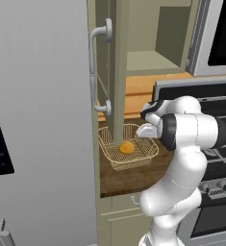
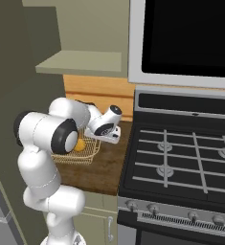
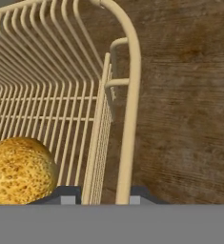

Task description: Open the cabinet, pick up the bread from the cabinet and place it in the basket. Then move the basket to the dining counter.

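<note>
A white robot arm reaches down to a square wire basket (image 1: 128,151) that sits on a short brown wooden desk (image 1: 133,180), toward the desk's back edge, between a grey fridge (image 1: 37,120) and a stove (image 2: 181,158). A round golden bread (image 1: 127,148) already lies inside the basket. In the hand view, the pincer (image 3: 98,194) straddles the basket's thick rim (image 3: 130,109): one dark tip sits inside the mesh wall near the bread, the other outside over bare wood. The rim runs straight away from the pincer, so the tips close across it. They look drawn close about the rim, though a firm clamp cannot be confirmed. The green cabinet (image 1: 115,72) door hangs open above.
</note>
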Controlling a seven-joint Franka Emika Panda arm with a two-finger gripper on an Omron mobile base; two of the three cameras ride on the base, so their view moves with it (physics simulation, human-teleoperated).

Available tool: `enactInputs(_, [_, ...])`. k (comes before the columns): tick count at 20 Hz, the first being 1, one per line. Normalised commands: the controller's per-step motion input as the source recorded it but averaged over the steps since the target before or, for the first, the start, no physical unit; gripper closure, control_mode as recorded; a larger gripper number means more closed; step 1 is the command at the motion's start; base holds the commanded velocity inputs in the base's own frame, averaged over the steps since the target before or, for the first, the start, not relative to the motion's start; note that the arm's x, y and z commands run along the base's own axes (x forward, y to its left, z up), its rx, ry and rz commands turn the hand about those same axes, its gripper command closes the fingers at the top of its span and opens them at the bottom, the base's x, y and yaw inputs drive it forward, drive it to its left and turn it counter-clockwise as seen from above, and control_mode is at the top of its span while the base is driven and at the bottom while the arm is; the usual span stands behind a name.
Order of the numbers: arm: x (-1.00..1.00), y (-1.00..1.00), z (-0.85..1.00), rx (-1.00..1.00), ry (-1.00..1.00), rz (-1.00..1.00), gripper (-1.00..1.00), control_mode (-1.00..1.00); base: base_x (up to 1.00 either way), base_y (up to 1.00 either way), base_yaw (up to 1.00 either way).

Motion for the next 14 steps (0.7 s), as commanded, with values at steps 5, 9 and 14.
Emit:
enactInputs(5, [-0.15,0.00,0.14,0.00,-0.03,0.00,1.00,-1.00,0.00,0.00,0.00])
enactInputs(9, [-0.51,-0.21,0.30,0.02,-0.04,-0.05,1.00,-1.00,0.00,0.00,0.00])
enactInputs(14, [-0.36,-0.31,0.57,0.05,0.00,-0.12,1.00,-1.00,0.00,0.00,0.00])
